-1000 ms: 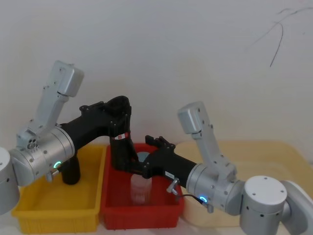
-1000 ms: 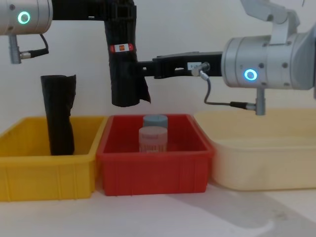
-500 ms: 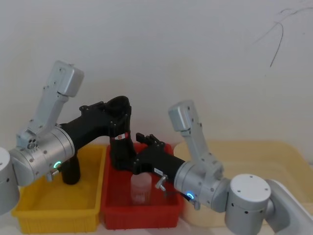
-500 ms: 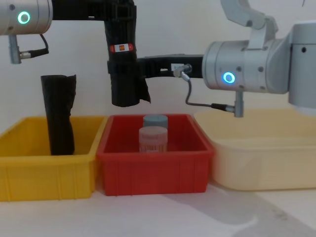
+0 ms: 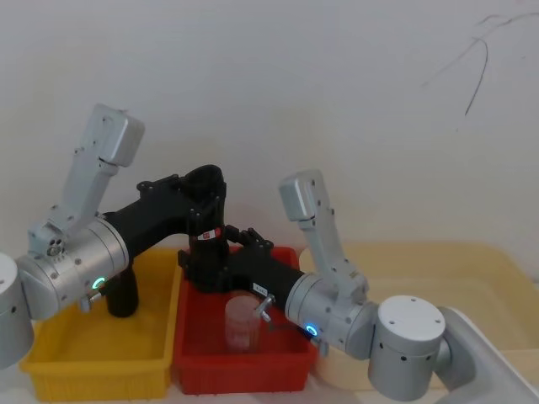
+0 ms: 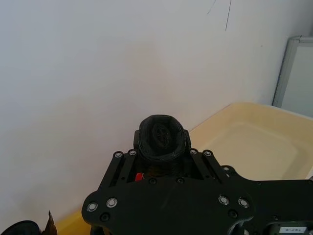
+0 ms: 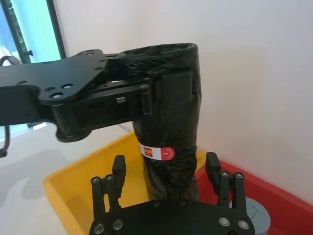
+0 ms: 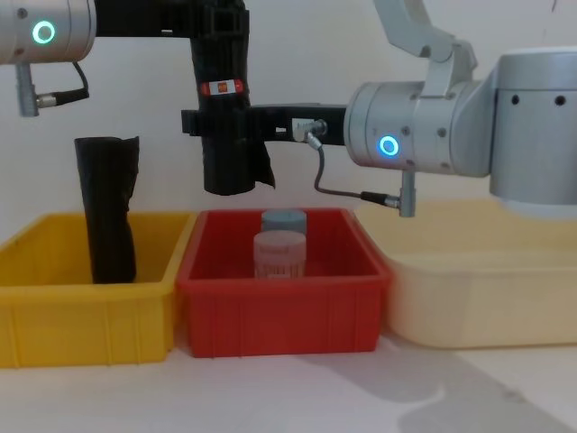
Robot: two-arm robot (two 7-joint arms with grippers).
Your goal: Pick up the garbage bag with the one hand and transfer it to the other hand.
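Observation:
The garbage bag (image 8: pixel 225 135) is a black roll with a red-and-white label band, hanging upright above the red bin (image 8: pixel 279 311). My left gripper (image 8: pixel 219 27) is shut on its upper end; in the left wrist view the roll's top (image 6: pixel 161 137) pokes out above the jaws. My right gripper (image 7: pixel 166 169) is open, with one finger on each side of the bag's (image 7: pixel 171 132) lower half, just below the label and with a gap on both sides. From the chest it reaches in from the right at mid-height (image 8: pixel 225 122).
An unlabelled black roll (image 8: pixel 106 212) stands in the yellow bin (image 8: pixel 90 298) on the left. Two lidded jars (image 8: pixel 279 253) sit in the red bin under the bag. A cream tub (image 8: pixel 478 311) is on the right. A white wall is close behind.
My right arm has moved left toward the bag, bringing its open fingers around the lower half. The left gripper and the bag have stayed where they were.

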